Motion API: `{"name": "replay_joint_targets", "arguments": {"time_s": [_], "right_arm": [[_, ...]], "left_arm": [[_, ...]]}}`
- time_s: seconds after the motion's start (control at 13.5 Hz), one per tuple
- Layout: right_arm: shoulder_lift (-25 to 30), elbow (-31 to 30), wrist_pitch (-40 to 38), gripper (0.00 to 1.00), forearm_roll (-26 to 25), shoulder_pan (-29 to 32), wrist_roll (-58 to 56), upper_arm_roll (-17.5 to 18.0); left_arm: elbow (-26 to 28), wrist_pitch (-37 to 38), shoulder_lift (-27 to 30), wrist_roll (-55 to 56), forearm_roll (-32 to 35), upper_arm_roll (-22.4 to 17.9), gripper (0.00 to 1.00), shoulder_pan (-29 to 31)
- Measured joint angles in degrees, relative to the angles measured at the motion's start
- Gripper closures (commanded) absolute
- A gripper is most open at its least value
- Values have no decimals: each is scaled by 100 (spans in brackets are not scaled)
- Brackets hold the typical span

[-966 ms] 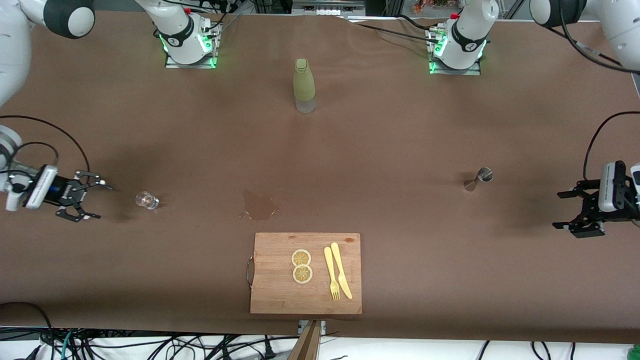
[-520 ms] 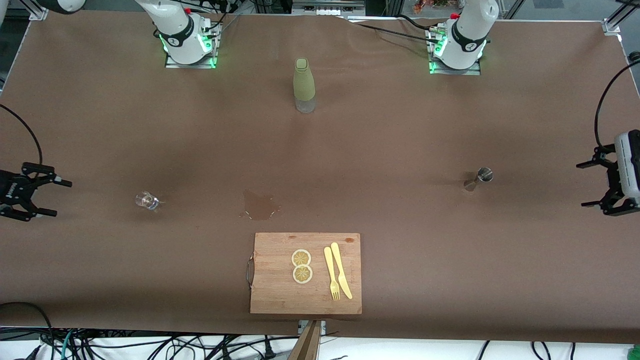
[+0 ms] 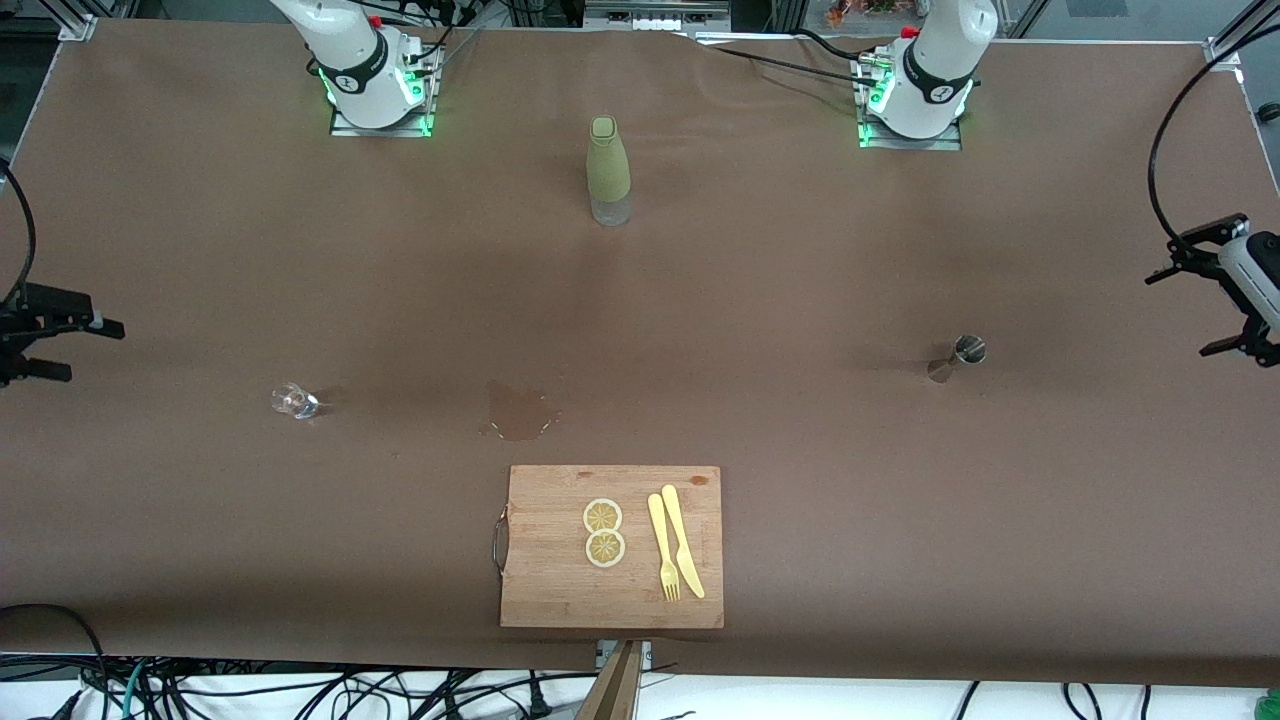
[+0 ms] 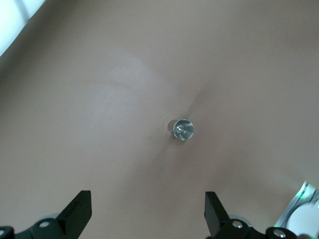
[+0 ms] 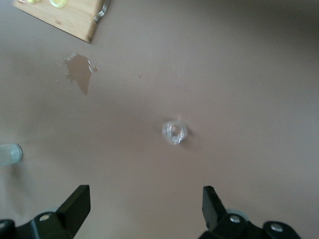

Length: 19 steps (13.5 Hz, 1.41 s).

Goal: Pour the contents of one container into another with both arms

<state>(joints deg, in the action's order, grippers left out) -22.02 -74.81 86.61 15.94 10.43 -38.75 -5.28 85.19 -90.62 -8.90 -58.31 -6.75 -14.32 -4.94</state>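
Up at the table's two ends, both hands hang in the air with their fingers spread wide and nothing between them. The left hand [image 3: 1215,290] is over the table's edge at the left arm's end, partly cut off by the frame, its white wrist camera showing; in its own wrist view the left hand [image 4: 147,216] looks down on a small metal cup [image 4: 183,129], which stands upright on the brown table [image 3: 800,300] well apart from that hand. The right hand [image 3: 60,345] is over the edge at the right arm's end, only its black fingers in frame; in its wrist view the right hand [image 5: 144,209] looks down on a clear glass [image 5: 174,131] (hard to make out, it nearly melts into the tabletop). Seen from the front, the metal cup [image 3: 968,350] and the glass [image 3: 293,400] each have open table all around. Between them, a wet patch [image 3: 518,412] darkens the surface just beside a wooden cutting board [image 3: 560,590], which carries two lemon slices [image 3: 604,532], a yellow fork [image 3: 663,550] and a knife [image 3: 682,540]. A green bottle [image 3: 607,170] stands upright between the arm bases.
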Motion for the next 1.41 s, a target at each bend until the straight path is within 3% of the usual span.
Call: {"name": "replay_joint_targets", "arguments": {"time_s": [0.22,0.59,0.97,1.41], "right_arm": [[345,-1,-380,0,-537,-124,1665,314],[683,-21,-999,0,-983,-515,3345,356],[992,-340,-1062,0,-1273,-806,3695,375],[1342,-384,-419,0,-1697,-821,3689,372]], "left_arm": [[336,1,568,1800,345,471,0,-31],[629,203,920,3287,372,546,0,-29],[637,402,1056,4107,520,597,0,-20],[641,469,1079,4696,605,908,0,-28]]}}
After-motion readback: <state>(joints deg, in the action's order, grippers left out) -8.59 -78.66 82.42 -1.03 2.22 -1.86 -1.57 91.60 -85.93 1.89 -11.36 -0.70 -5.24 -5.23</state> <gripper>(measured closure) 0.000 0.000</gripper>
